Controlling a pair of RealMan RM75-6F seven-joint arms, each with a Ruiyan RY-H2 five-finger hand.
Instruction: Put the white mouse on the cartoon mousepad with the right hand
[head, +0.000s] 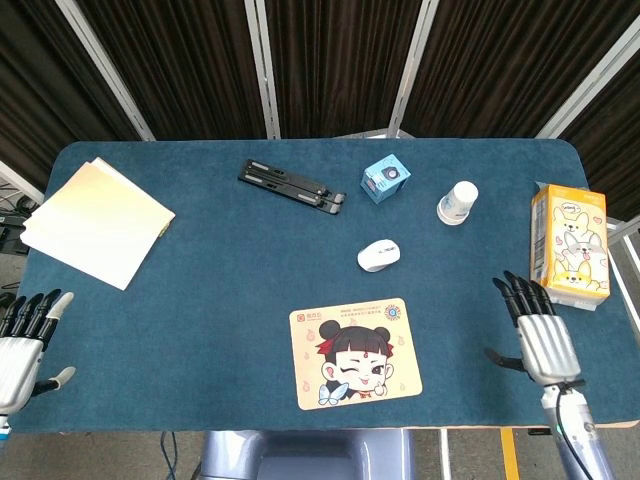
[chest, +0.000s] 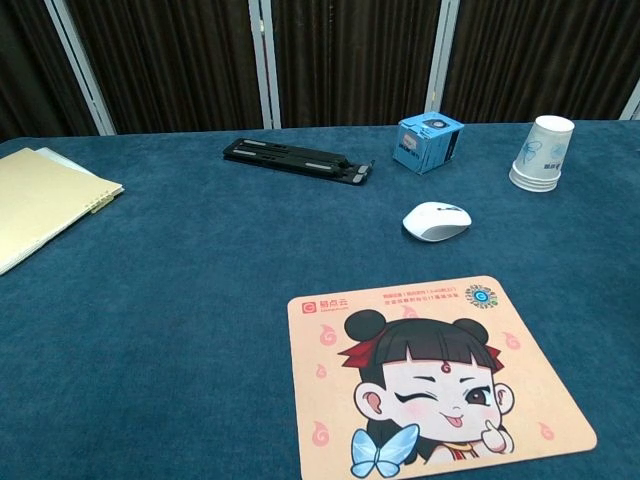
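Your right hand (head: 536, 335) is hovering at lower right of head view, back of hand facing up, fingers (head: 518, 296) extended and slightly apart, thumb sticking out to side, holding nothing. Your left hand (head: 22, 345) is sitting at lower left edge, partly cropped, fingers straight and spread, also holding nothing. Neither hand is appearing in chest view.

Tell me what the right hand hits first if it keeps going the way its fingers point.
Possibly the paper cup: the right hand points up-table, slightly left, towards the paper cup. Height unclear.
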